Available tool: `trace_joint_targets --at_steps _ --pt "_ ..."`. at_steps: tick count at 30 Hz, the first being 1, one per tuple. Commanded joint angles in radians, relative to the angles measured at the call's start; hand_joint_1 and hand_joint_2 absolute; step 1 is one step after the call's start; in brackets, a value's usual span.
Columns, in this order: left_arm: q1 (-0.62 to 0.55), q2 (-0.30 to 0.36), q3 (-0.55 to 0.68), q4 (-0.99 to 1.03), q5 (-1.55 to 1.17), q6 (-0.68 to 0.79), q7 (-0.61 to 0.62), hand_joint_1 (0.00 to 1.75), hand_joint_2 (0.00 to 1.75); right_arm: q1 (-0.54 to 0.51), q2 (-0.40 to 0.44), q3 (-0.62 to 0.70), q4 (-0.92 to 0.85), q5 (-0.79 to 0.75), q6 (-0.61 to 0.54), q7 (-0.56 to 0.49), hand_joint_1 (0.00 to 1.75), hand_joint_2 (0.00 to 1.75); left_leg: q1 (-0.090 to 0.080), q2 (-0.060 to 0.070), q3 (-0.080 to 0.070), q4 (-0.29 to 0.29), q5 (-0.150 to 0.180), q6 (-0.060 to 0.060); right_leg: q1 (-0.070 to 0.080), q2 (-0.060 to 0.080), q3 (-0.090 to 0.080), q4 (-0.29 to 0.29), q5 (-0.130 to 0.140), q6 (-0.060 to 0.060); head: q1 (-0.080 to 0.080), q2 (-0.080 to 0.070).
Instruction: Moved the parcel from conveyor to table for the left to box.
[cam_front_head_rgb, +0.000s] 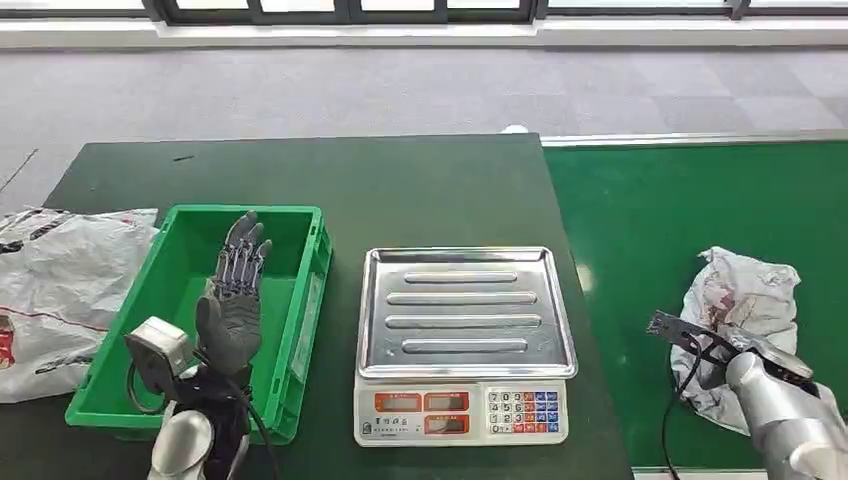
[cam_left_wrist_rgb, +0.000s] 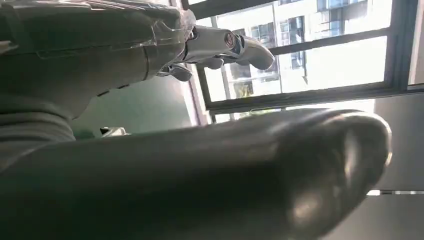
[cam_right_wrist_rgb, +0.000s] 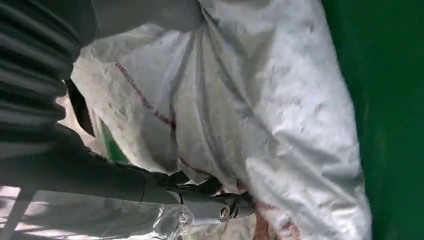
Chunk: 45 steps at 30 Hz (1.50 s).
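My left hand hovers nearest to me, over the green plastic crate on the dark green table; its fingers are stretched out flat and apart, holding nothing. In the left wrist view my thick grey thumb lies across the frame with bright windows beyond it.

Just beside the crate, toward the middle, stands the electronic scale with a ribbed stainless steel tray and a white keypad front.

My right hand is over the bright green conveyor belt, right against the crumpled white plastic parcel with red markings, which lies on the belt. In the right wrist view my hand is pressed against the parcel's wrinkled skin; whether the fingers are closed on it I cannot tell.

At the table's left edge lie more crumpled white plastic bags, touching the crate's outer wall. Beyond the table is grey carpet and a window frame.
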Motion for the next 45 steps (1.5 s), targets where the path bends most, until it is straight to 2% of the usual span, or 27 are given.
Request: trace_joint_targets --at_steps 1,2,5,11,13,15,18,25,30,37,39,42,44,45 --pt "-0.05 0.042 -0.026 0.089 0.005 -0.008 -0.001 0.0 0.0 0.033 0.042 0.117 0.085 -0.018 0.073 -0.085 1.75 1.75 0.002 0.002 0.002 -0.002 0.001 -0.002 0.002 0.002 0.003 -0.004 0.002 -0.001 0.0 0.0" --pt "-0.05 0.042 -0.027 0.088 0.005 -0.009 -0.001 0.0 0.0 0.035 0.042 0.132 0.082 -0.028 0.098 -0.122 1.75 1.75 0.002 0.003 0.002 -0.001 -0.001 -0.001 0.002 0.003 0.004 -0.002 0.001 0.0 0.0 0.0" --pt "-0.049 0.035 -0.034 0.083 0.005 -0.014 0.001 0.0 0.0 0.051 0.048 0.206 0.065 -0.025 0.111 -0.122 1.75 1.75 0.002 0.005 0.004 -0.001 -0.004 0.0 0.002 0.005 0.008 -0.003 -0.001 0.0 0.0 0.0" --pt "-0.051 0.031 -0.049 0.082 -0.001 -0.005 0.005 0.0 0.0 0.063 0.026 0.25 0.032 -0.046 0.099 -0.168 1.75 1.75 0.003 0.003 0.008 -0.002 -0.003 -0.001 0.005 0.004 0.012 -0.005 -0.001 0.0 0.0 0.0" --pt "-0.025 0.038 -0.042 0.053 0.0 0.008 0.003 0.0 0.0 0.008 0.006 0.281 0.017 -0.101 0.056 -0.223 1.75 1.75 0.003 0.004 0.008 -0.004 -0.002 -0.002 0.006 0.005 0.012 -0.008 0.001 0.0 0.0 0.0" --pt "-0.003 0.037 -0.032 0.025 0.002 0.006 0.001 0.0 0.0 -0.044 -0.025 0.327 -0.011 -0.139 0.02 -0.224 1.75 1.75 0.001 0.008 0.008 -0.001 -0.005 -0.002 0.004 0.009 0.012 -0.003 -0.001 0.0 0.0 0.0" --pt "-0.009 0.035 -0.03 0.004 0.009 0.01 0.015 0.0 0.0 -0.055 -0.046 0.357 -0.059 -0.191 0.0 -0.218 1.75 1.75 0.002 0.012 0.008 0.0 -0.006 -0.001 0.003 0.012 0.01 -0.002 -0.001 0.0 0.0 0.0" --pt "0.044 0.047 -0.021 -0.041 0.021 0.025 0.026 0.0 0.0 0.04 -0.038 0.374 -0.22 -0.308 -0.187 -0.157 1.75 1.75 0.002 0.01 0.003 -0.002 -0.003 0.0 0.002 0.009 0.007 -0.005 0.001 -0.001 0.0 0.0" --pt "0.08 0.05 -0.017 -0.051 0.013 0.014 0.006 0.0 0.0 0.142 -0.026 0.357 -0.331 -0.342 -0.263 -0.103 1.75 1.75 0.002 0.009 0.006 -0.003 -0.004 0.0 0.002 0.008 0.01 -0.005 0.0 -0.001 0.0 0.0" --pt "0.047 0.052 -0.022 -0.027 0.015 0.01 0.006 0.0 0.0 0.18 -0.02 0.336 -0.379 -0.334 -0.266 -0.075 1.75 1.75 0.002 0.005 0.007 -0.002 -0.003 0.0 0.002 0.005 0.006 -0.005 0.0 -0.001 0.0 0.0" --pt "0.047 0.052 -0.023 -0.027 0.015 0.01 0.006 0.0 0.0 0.182 -0.019 0.336 -0.378 -0.334 -0.266 -0.075 1.75 1.75 0.002 0.005 0.0 -0.002 -0.003 0.0 0.001 0.006 0.005 -0.004 0.0 -0.001 0.0 0.0" --pt "0.047 0.049 -0.023 -0.027 0.014 0.007 0.007 0.0 0.0 0.18 -0.015 0.332 -0.368 -0.325 -0.258 -0.067 1.75 1.75 0.002 0.005 -0.001 -0.001 -0.004 0.0 0.001 0.006 0.004 -0.004 0.0 0.0 0.0 0.0" --pt "0.051 0.046 -0.025 -0.023 0.011 0.004 0.01 0.0 0.0 0.198 -0.014 0.331 -0.362 -0.321 -0.254 -0.063 1.75 1.75 0.002 0.005 -0.001 -0.002 -0.004 0.0 0.001 0.006 0.004 -0.004 -0.001 0.0 0.0 0.0" --pt "0.056 0.043 -0.024 -0.014 0.005 -0.005 0.01 0.0 0.0 0.237 -0.024 0.317 -0.385 -0.322 -0.216 -0.043 1.75 1.75 0.002 0.005 -0.001 -0.002 -0.003 0.0 0.002 0.006 0.004 -0.005 0.0 0.0 0.0 0.0"
